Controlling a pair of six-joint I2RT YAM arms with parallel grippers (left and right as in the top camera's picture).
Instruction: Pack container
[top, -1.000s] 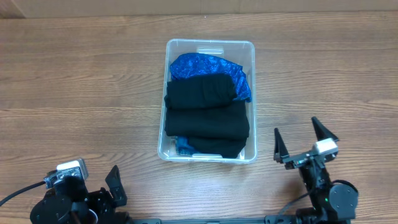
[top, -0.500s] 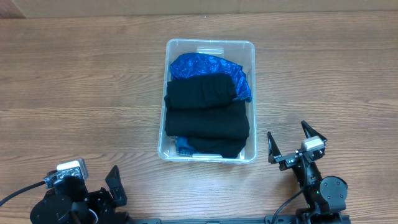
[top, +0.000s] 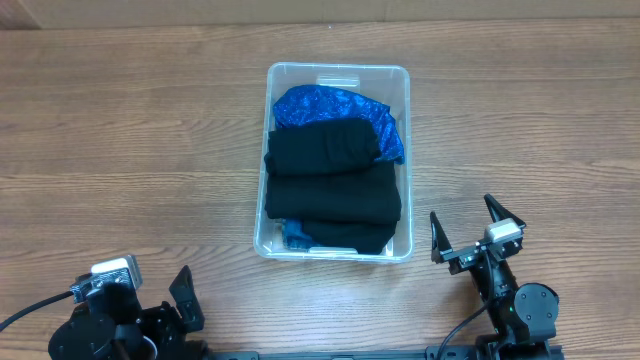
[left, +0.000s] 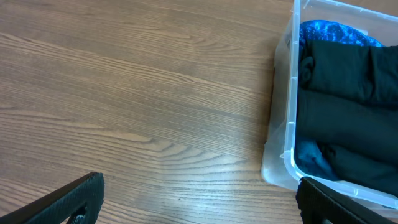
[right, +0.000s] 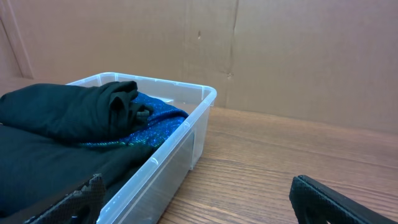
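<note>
Container (top: 338, 70), a clear rectangular plastic box with rounded corners and a rim, sits mid-table with its long side running away from the arms. It holds folded black garments (top: 333, 185) lying over a glittery blue fabric (top: 325, 104), which shows at the far end and again at the near left corner. The table (top: 130, 130) is brown wood grain, and a brown cardboard wall (right: 280, 50) stands behind it. The right gripper (top: 464, 218) is near the near right corner, its 2 fingers spread wide and empty. The left gripper (left: 199, 202) is at the near left, well apart, with its fingers also spread and empty.
</note>
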